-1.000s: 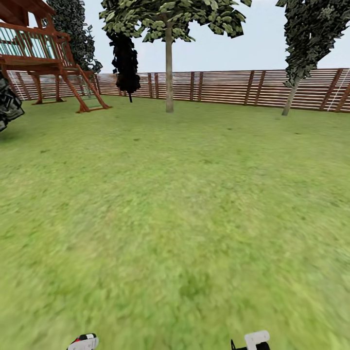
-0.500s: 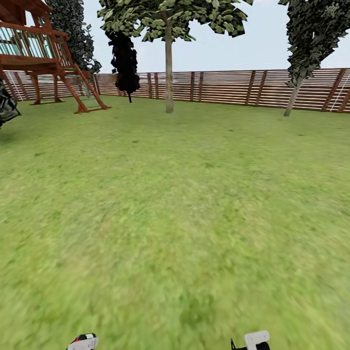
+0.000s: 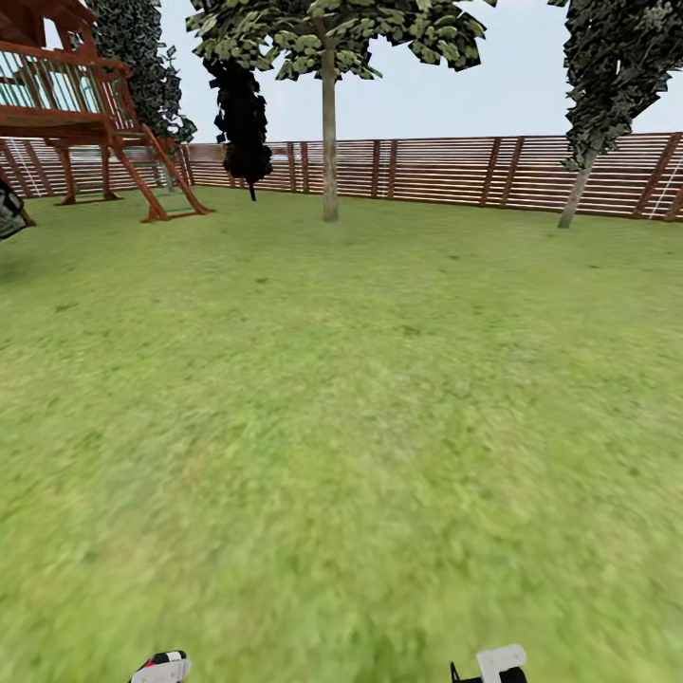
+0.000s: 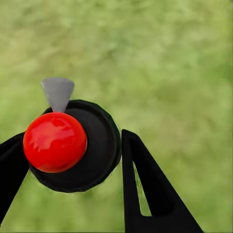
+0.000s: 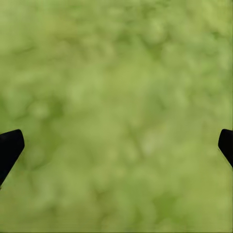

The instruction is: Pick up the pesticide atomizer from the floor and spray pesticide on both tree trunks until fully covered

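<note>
Two black fingers of the left gripper clamp the dark round pesticide atomizer between them at lower left of the left wrist view, red ball top facing the camera. The right gripper hangs wide open, empty, over green lawn; a pale-trunked tree stands upper centre, far ahead

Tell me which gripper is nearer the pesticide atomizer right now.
Left. The left gripper is shut on the pesticide atomizer, a finger on each side. The right gripper is open over bare lawn, holding nothing.
</note>
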